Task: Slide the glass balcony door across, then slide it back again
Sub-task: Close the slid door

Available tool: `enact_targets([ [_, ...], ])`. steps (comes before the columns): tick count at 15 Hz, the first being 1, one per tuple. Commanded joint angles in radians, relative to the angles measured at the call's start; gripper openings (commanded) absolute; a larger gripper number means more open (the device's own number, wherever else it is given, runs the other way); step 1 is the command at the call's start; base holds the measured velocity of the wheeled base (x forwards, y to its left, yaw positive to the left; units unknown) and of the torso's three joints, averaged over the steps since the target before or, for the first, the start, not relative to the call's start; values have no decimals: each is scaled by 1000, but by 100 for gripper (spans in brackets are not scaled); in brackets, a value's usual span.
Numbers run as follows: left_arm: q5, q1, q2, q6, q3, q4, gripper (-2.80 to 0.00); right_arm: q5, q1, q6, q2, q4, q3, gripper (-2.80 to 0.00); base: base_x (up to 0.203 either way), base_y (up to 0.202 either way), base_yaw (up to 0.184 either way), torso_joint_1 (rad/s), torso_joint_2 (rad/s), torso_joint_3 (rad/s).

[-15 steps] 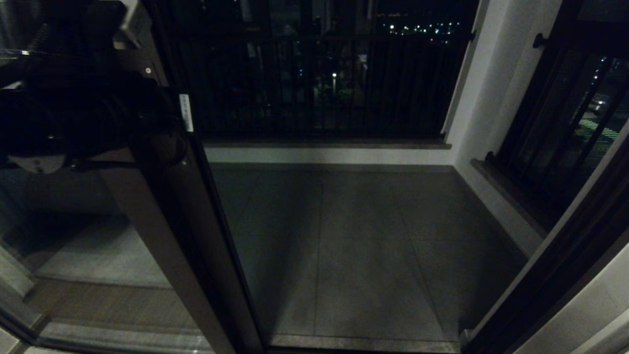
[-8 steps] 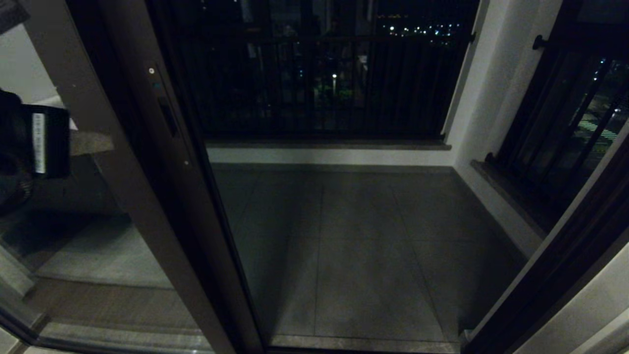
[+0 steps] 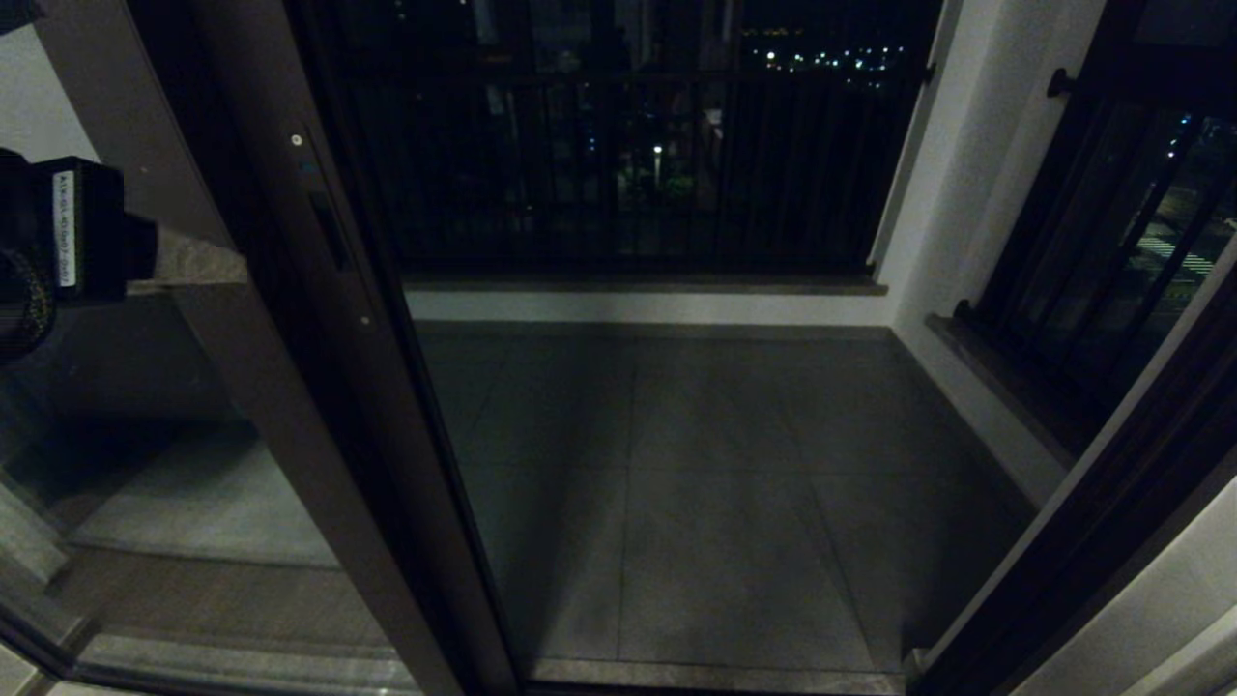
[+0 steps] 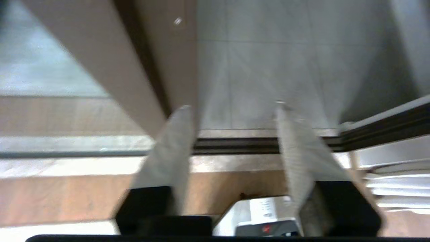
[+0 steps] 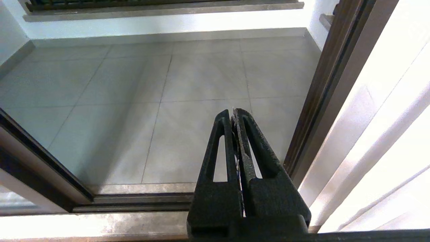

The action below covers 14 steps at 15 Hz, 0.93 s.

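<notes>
Now: left arm clear of the door stile

Currently the glass balcony door [image 3: 290, 319] is standing slid to the left, the doorway lying open. The left gripper [image 4: 231, 107], clamped at the stile a second ago, is hanging released and empty, so one slide looks finished. The right gripper [image 5: 234, 116] is idling clenched. A white label [image 3: 64, 228] is showing on the left wrist, unreadable.

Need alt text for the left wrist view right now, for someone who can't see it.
The left gripper hangs open and empty, pointing down at the floor track. The brown frame of the glass balcony door stands just beyond one finger, with pale balcony tiles past it.
</notes>
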Motion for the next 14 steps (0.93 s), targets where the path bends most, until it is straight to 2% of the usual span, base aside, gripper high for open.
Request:
enact_targets([
  [1, -136, 73, 53, 24, -1, -38, 0, 0, 0, 0, 0, 0, 0, -280, 0, 0, 0, 0, 0, 0],
  [2, -232, 107, 64, 52, -1, -58, 0, 0, 0, 0, 0, 1, 0, -280, 0, 0, 0, 0, 0, 0],
  [3, -299, 142, 88, 78, -2, -85, 0, 0, 0, 0, 0, 1, 0, -280, 0, 0, 0, 0, 0, 0],
  [4, -322, 159, 121, 94, -3, -127, 0, 0, 0, 0, 0, 1, 0, -280, 0, 0, 0, 0, 0, 0],
  [6, -338, 184, 176, 122, -2, -199, 0, 0, 0, 0, 0, 1, 0, -280, 0, 0, 0, 0, 0, 0],
  [9, -341, 202, 242, 176, -3, -229, 0, 0, 0, 0, 0, 1, 0, -280, 0, 0, 0, 0, 0, 0],
  [12, -343, 220, 296, 178, -2, -323, 0, 0, 0, 0, 0, 0, 0, -280, 0, 0, 0, 0, 0, 0],
  [14, -345, 222, 309, 179, -5, -331, 0, 0, 0, 0, 0, 1, 0, -280, 0, 0, 0, 0, 0, 0],
])
